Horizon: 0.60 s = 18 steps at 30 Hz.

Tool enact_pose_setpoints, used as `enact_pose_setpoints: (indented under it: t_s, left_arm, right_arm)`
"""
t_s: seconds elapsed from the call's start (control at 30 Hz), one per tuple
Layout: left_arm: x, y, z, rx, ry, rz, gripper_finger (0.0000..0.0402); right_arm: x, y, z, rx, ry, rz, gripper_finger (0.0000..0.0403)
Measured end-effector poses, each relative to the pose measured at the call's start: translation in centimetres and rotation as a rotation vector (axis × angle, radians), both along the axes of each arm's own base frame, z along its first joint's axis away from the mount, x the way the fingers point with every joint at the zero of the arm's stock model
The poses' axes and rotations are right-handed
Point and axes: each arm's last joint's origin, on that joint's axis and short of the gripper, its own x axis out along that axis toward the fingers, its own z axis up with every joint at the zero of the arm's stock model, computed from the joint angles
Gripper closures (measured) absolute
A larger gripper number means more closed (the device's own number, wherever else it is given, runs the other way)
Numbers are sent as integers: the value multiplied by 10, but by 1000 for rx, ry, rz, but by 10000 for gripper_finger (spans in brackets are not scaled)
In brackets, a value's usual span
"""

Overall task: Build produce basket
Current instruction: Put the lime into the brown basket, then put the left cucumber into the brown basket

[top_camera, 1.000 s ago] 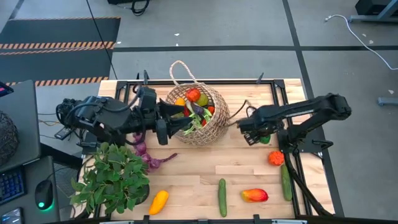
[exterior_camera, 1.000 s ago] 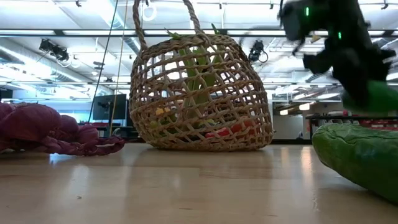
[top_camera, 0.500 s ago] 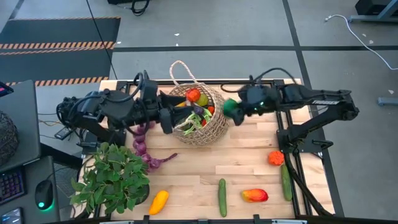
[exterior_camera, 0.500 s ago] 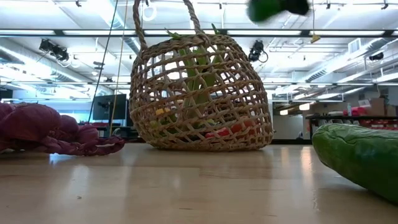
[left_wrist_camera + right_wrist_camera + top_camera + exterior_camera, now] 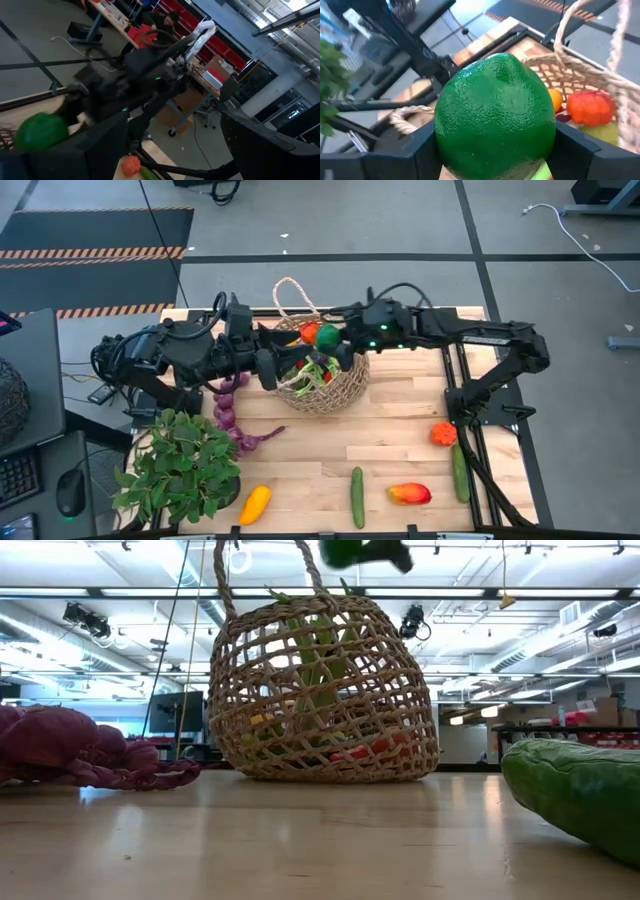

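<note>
We are seeing the right gripper (image 5: 338, 337) over the round tan open-weave straw basket (image 5: 345, 385), fingers (image 5: 572, 150) clenched on a round dark green lime-like fruit (image 5: 495, 120) just above the basket's mouth. The basket is sitting at the far middle of the light wooden table (image 5: 390, 430), already holding red, orange and green produce (image 5: 310, 332). The left gripper (image 5: 290, 365) is at the basket's left rim; its fingers are open, not gripping it.

tan open-weave basket (image 5: 335, 385), glossy green fruit (image 5: 495, 119), purple string (image 5: 70, 750)
</note>
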Motion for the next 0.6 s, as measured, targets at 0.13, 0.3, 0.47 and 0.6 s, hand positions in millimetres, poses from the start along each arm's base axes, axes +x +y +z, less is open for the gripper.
enact_pose_setpoints:
  t_s: [0.13, 0.3, 0.47, 0.6]
  left_arm:
    - [0, 0, 0, 2, 0, 0, 77]
    - [0, -1, 0, 2, 3, -5, 77]
    - [0, -1, -1, 9, 10, -22, 77]
    - [0, -2, -1, 20, 23, -71, 77]
  right_arm:
    - [12, -11, -11, 14, 20, -1, 93]
    - [17, -26, -14, 26, 4, -19, 33]
    - [15, -36, -16, 52, 20, -11, 12]
    - [6, -34, -10, 87, 13, 45, 18]
